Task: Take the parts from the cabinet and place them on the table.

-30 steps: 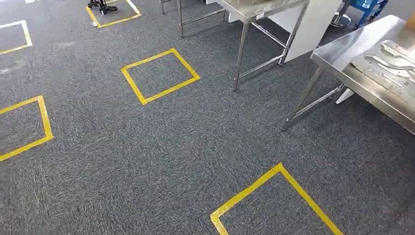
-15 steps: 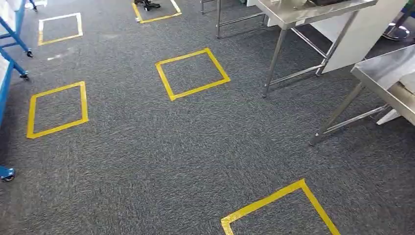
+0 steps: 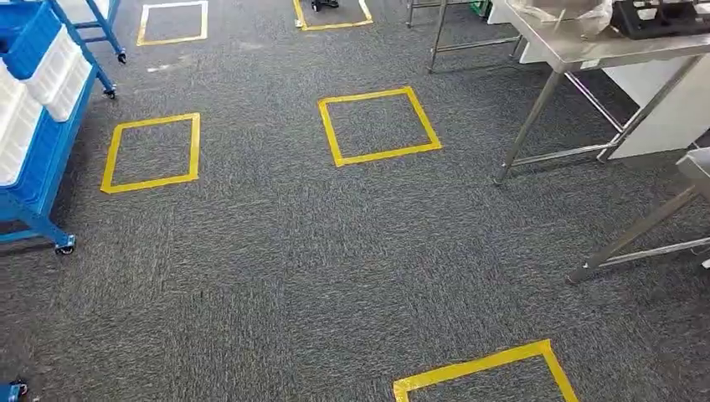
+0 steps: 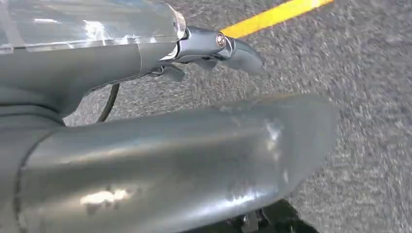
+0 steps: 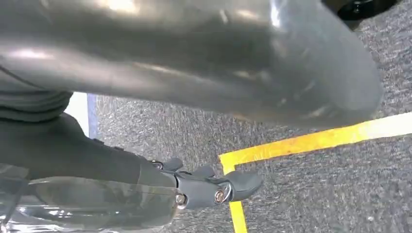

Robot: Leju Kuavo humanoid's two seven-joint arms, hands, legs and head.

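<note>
A dark grey carpeted floor (image 3: 276,268) bears yellow tape squares (image 3: 378,126), a blue wheeled cabinet with white bins (image 3: 33,126) stands on it at the left, and a steel-legged metal surface (image 3: 578,46) at the upper right carries a black tray (image 3: 661,17) and clear plastic wrap (image 3: 565,12).

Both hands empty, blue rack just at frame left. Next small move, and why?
Probably keep turning left toward the blue rack. It sits at the head view's left edge, partly cut off, with white bins on it. The left hand and right hand hang over carpet holding nothing, so nothing is within reach yet.
</note>
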